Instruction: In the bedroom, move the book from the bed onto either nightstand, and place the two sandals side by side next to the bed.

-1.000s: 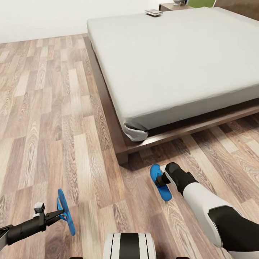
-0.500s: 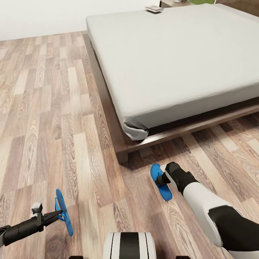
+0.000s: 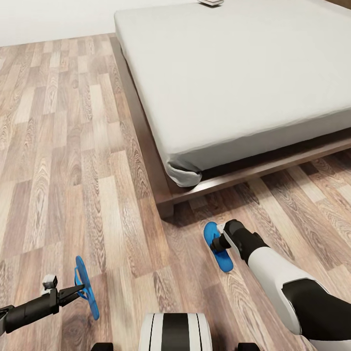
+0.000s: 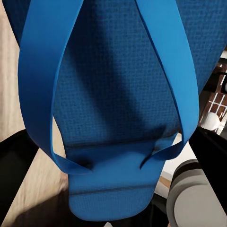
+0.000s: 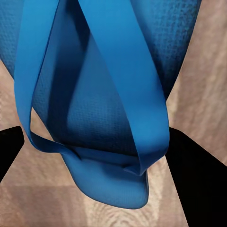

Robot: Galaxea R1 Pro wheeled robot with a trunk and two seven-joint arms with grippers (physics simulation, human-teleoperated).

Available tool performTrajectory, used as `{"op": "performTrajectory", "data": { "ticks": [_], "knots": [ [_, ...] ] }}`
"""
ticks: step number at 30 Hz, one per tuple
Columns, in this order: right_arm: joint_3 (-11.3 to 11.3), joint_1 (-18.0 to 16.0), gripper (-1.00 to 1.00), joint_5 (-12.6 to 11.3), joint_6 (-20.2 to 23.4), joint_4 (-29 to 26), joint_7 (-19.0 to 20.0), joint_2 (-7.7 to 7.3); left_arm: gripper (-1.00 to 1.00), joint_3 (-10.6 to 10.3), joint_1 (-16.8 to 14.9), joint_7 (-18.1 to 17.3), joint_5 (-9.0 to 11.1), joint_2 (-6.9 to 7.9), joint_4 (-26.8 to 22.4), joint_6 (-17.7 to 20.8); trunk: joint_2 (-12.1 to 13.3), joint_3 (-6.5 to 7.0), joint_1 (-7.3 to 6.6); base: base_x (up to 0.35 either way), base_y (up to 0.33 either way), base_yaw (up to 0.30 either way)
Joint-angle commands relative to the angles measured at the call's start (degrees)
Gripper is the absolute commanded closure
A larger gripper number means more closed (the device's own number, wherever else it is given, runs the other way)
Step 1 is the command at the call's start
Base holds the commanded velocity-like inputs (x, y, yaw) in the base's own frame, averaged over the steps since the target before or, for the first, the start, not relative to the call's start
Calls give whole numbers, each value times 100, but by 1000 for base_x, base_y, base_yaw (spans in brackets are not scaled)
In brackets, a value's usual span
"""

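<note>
Left sandal: you hold one blue sandal [image 3: 87, 287] in your left hand [image 3: 78, 291], clamped at its edge, sole standing on edge above the floor at the near left; in the left wrist view its straps and footbed [image 4: 120, 118] sit right between the dark fingers.
Right sandal: your right hand [image 3: 218, 243] grips the other blue sandal [image 3: 217, 246] low over the floor, just in front of the bed's near corner; in the right wrist view its strap [image 5: 118, 90] runs across the sole between the fingers.
Gap between sandals: they are well apart, one at the near left, one right of centre.
Book: a small book [image 3: 210, 2] lies on the far edge of the mattress, cut by the frame's top.
Bed: the bed [image 3: 234, 73] fills the far right, grey cover on a dark wood frame.
Floor: wood-plank floor [image 3: 63, 161] stretches left of the bed.
</note>
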Motion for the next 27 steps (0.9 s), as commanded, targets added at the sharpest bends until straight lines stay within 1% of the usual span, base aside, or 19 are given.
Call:
{"op": "performTrajectory", "data": {
  "ticks": [1,7,15,27],
  "knots": [
    [21,-2,100,60,24,-8,50,0,100,-38,-1,-20,41,2,1,60,-1,-3,-1,0,0,0],
    [19,-2,100,62,24,-8,48,-3,100,-38,-1,-20,41,2,1,60,-1,-3,-1,0,0,0],
    [21,-2,100,67,24,-8,49,-4,100,-38,-1,-20,41,2,1,60,-12,-181,20,0,0,0],
    [12,-2,100,68,24,-8,52,-8,100,-38,-1,-20,41,2,8,67,-12,-181,20,0,0,0]
  ]
}}
